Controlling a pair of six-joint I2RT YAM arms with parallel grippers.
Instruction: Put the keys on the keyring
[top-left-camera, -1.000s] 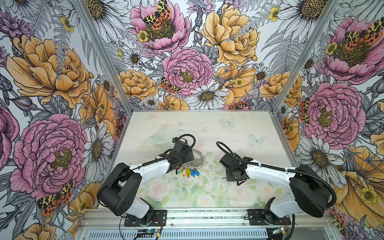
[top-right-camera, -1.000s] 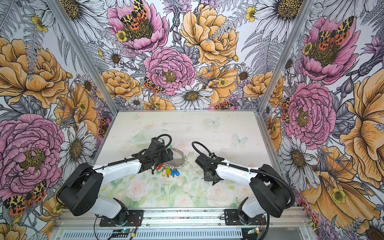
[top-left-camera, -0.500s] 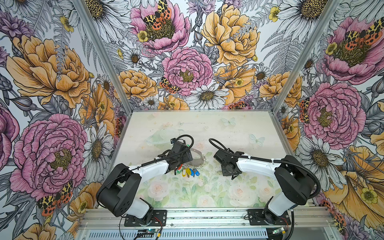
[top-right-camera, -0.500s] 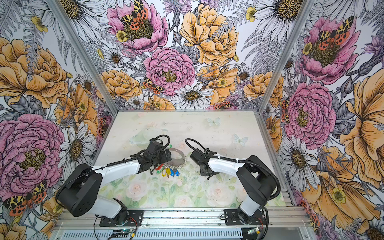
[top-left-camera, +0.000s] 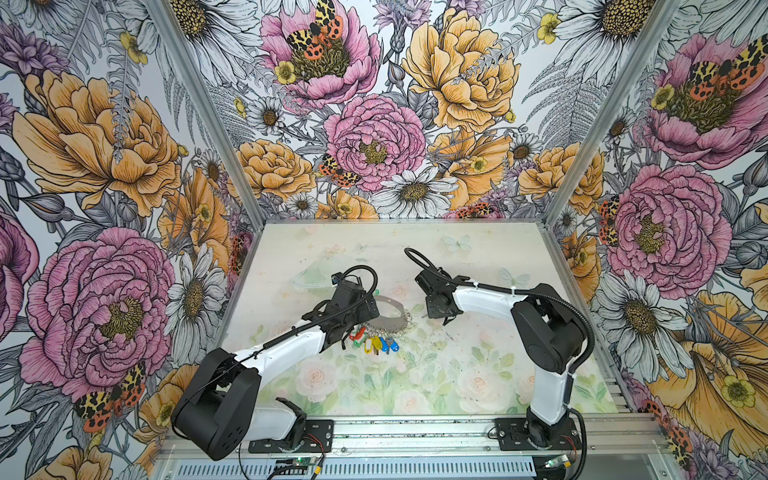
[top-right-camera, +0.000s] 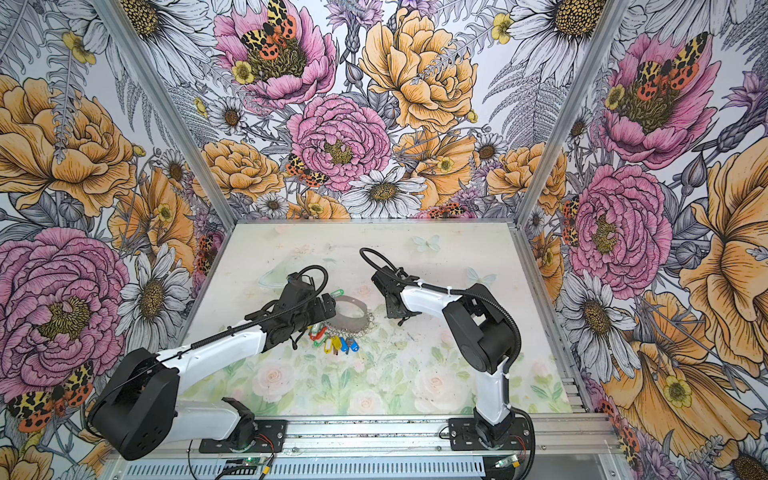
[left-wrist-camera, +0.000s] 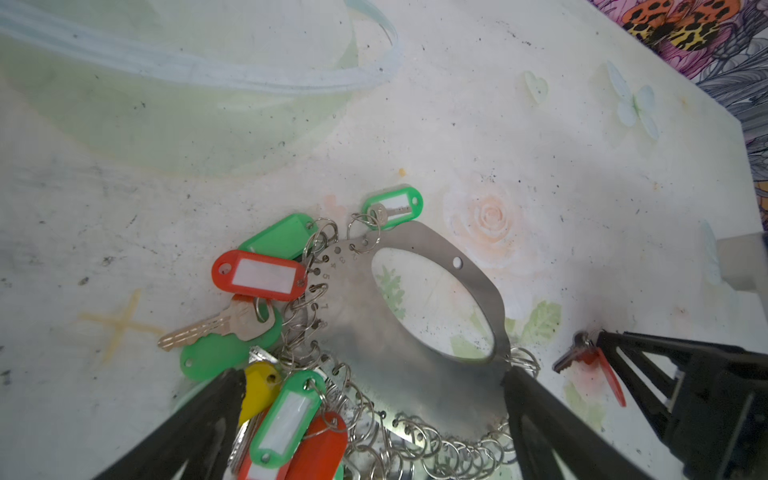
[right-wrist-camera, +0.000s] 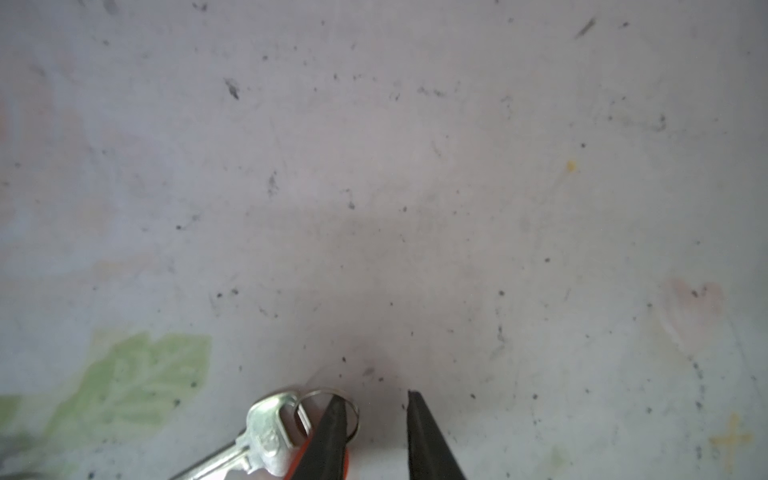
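Note:
The keyring (top-left-camera: 392, 318) (top-right-camera: 353, 318), a flat grey plate with an oval hole, lies mid-table with split rings along its edge. My left gripper (left-wrist-camera: 374, 374) (top-left-camera: 351, 332) is open wide, one finger on each side of the plate (left-wrist-camera: 357, 324), and grips nothing. The keys, a small key (right-wrist-camera: 270, 432) (left-wrist-camera: 567, 361) on a split ring with a red tag (left-wrist-camera: 609, 380), hang at the tip of my right gripper (right-wrist-camera: 374, 395) (top-left-camera: 446, 322). They are just off the table, right of the plate. The tag sits against one finger, and the tips show a narrow gap.
A bunch of green, red, yellow and blue tags (top-left-camera: 374, 343) (left-wrist-camera: 286, 411) hangs from the plate's near-left edge, with a key (left-wrist-camera: 216, 328) among them. A pale green shape printed on the table lies behind the left gripper. Metal frame walls enclose the table.
The right arm has swung left and farther back, bringing its gripper close to the keyring's right edge. The left arm and the keyring have stayed put.

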